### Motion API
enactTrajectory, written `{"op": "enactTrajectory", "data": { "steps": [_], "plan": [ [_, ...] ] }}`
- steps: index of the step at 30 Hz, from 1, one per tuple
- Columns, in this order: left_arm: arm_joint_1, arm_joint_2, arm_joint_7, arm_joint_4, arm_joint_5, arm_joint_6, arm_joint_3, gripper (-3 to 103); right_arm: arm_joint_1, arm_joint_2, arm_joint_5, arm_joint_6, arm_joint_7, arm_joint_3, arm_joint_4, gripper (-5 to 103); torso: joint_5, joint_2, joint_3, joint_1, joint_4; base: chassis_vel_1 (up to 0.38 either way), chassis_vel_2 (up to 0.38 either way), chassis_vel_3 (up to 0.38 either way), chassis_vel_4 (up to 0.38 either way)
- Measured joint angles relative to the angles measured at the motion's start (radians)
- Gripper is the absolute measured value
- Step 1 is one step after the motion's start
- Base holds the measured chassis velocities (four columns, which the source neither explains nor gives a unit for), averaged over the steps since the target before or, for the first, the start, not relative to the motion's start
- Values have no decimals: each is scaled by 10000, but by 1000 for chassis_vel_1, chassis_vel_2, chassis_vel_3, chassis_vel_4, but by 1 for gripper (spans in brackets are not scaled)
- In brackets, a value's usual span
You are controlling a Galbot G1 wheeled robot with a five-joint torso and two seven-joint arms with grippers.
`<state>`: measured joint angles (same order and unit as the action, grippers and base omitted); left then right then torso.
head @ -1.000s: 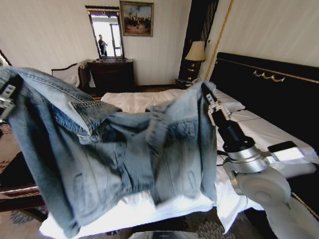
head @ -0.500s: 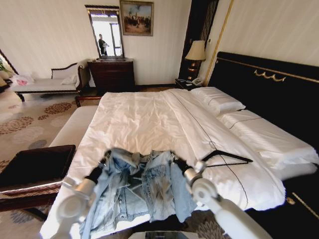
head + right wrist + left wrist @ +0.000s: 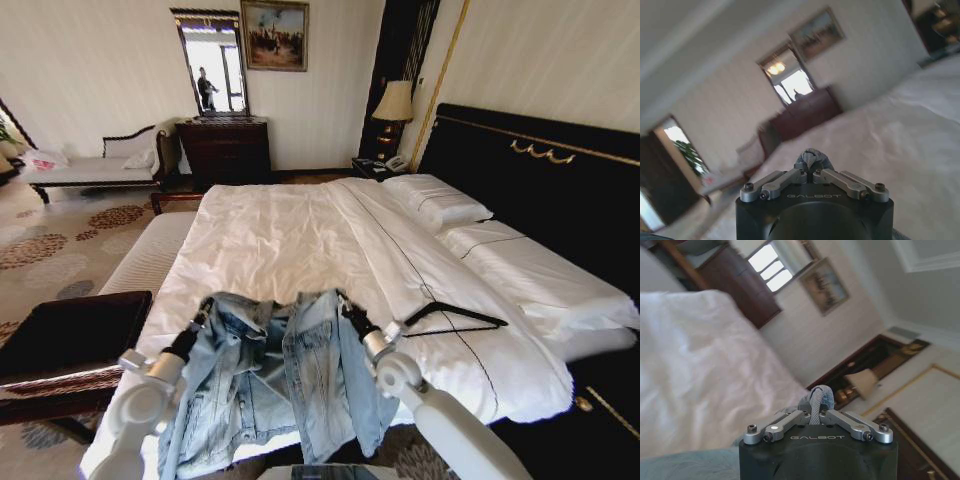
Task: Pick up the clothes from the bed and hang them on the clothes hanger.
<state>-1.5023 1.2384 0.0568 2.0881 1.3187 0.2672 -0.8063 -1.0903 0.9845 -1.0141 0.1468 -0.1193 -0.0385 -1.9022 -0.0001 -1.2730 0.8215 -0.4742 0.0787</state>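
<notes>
The light-blue denim clothes (image 3: 275,385) hang spread between my two grippers over the foot of the white bed (image 3: 290,240). My left gripper (image 3: 204,313) is shut on one shoulder of the jacket, and a bunched fold of denim (image 3: 816,400) shows between its fingers. My right gripper (image 3: 343,303) is shut on the other shoulder, pinching a denim fold (image 3: 812,159). The black clothes hanger (image 3: 452,318) lies flat on the sheet just right of the right gripper, near the bed's right side.
A dark bench (image 3: 65,335) stands left of the bed's foot. White pillows (image 3: 435,205) lie against the black headboard (image 3: 540,180). A lamp (image 3: 393,105) and nightstand sit at the far corner, a dresser (image 3: 225,148) and chaise (image 3: 95,165) along the back wall.
A second ago the jacket was held high, filling the view. Both grippers have since lowered it to the bed's foot, then lifted it slightly and spread it a little wider.
</notes>
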Motion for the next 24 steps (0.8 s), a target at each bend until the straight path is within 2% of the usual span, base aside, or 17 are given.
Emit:
{"op": "enactTrajectory", "data": {
  "steps": [2,3,6,7,10,11,12,15,16,18,22,24],
  "plan": [
    [-21,-379,-16,1115,550,-6,-417,2,104,-165,-93,339,671,-296,-566,1,1,-2,-2,3,1,0,0,0,0],
    [-21,-379,-16,1115,550,-6,-417,2,104,-165,-93,339,671,-296,-566,1,1,-2,-2,3,1,0,0,0,0],
    [431,-1309,-225,2445,1668,-6,-1312,2,799,-496,-748,456,1026,-510,-1523,1,-2,-3,-3,3,1,0,0,0,0],
    [431,-1309,-225,2445,1668,-6,-1312,2,799,-496,-748,456,1026,-510,-1523,1,-2,-3,-3,3,1,0,0,0,0],
    [977,-2419,-286,2564,2395,-1,-2261,2,2139,-817,-1794,454,1050,-399,-1836,1,0,-3,-2,2,2,0,0,0,0],
    [1145,-2778,-287,2443,2545,-1,-2504,2,2536,-886,-1991,457,1067,-316,-1769,1,-8,-3,-2,2,-3,0,0,0,0],
    [1145,-2778,-287,2443,2545,-1,-2504,2,2536,-886,-1991,457,1067,-316,-1769,1,-8,-3,-2,2,-3,0,0,0,0],
    [1730,-4058,-315,2074,3094,-16,-3236,2,4184,-1025,-2589,499,1146,-35,-1266,1,-5,-2,-2,0,-2,0,0,0,0],
    [1730,-4058,-315,2074,3094,-16,-3236,2,4184,-1025,-2589,499,1146,-35,-1266,1,-5,-2,-2,0,-2,0,0,0,0],
    [1921,-4677,-377,2116,3507,-20,-3669,2,4920,-1054,-2974,501,1151,50,-1179,1,1,-1,0,-6,-1,0,0,0,0],
    [1734,-4946,-388,2644,3715,-22,-4097,2,5244,-1156,-3281,488,1162,-23,-1545,1,0,-1,0,-6,0,0,0,0,0],
    [1383,-4701,-387,3096,3717,-20,-4186,2,4780,-1275,-3176,499,1248,-239,-1943,1,0,-2,-1,-2,-1,0,0,0,0]
  ]
}}
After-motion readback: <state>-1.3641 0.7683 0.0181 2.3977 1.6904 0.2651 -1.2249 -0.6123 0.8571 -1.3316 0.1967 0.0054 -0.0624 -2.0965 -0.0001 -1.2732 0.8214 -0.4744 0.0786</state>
